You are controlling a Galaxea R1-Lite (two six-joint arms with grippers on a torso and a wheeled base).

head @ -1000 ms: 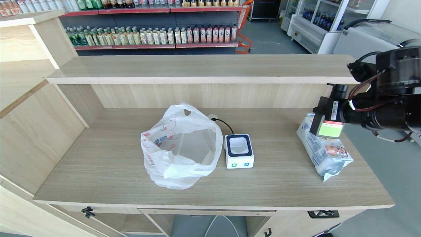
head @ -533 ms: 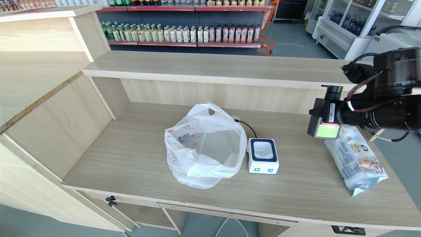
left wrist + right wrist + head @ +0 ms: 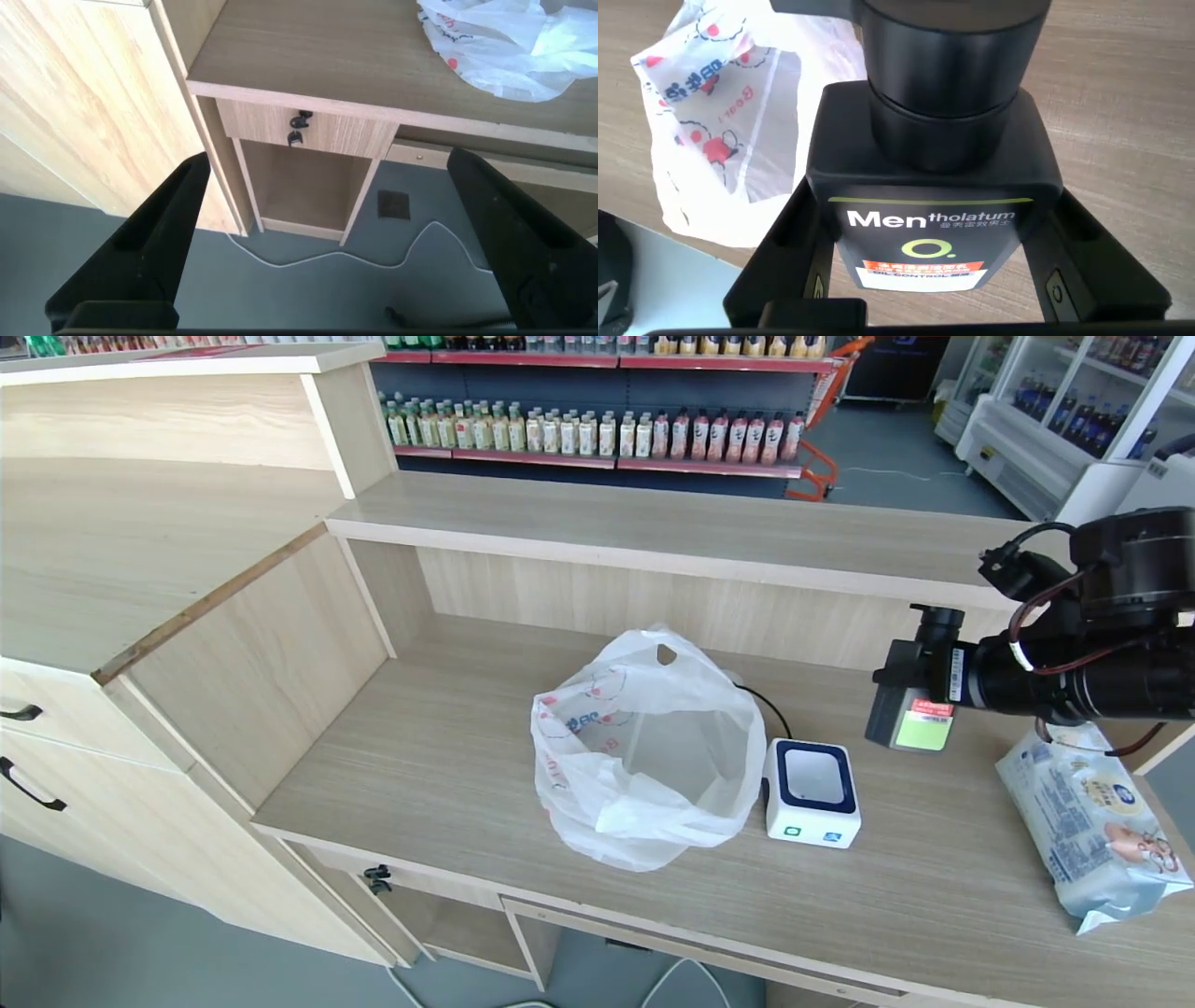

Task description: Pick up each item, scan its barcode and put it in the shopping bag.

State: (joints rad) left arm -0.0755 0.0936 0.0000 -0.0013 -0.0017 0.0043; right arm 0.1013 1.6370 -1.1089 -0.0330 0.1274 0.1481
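A black bottle (image 3: 910, 709) with a green and red label hangs above the counter, between the scanner (image 3: 812, 791) and the wipes pack (image 3: 1092, 826). My right gripper (image 3: 904, 695) is shut on it; the right wrist view shows the bottle (image 3: 934, 187) between both fingers (image 3: 785, 271). The white shopping bag (image 3: 644, 756) stands open just left of the white scanner with its dark blue window. My left gripper (image 3: 327, 243) is open and holds nothing, raised in front of the counter's left front corner, with the bag (image 3: 505, 42) on the counter.
The wooden counter (image 3: 448, 747) has a raised back ledge and a tall side wall on the left. A black cable (image 3: 770, 709) runs from the scanner behind the bag. Drawers and an open recess (image 3: 308, 187) sit under the counter front.
The head camera has swung, shifting the whole scene right. The right gripper with the bottle has come off the wipes pack and is nearer the scanner.
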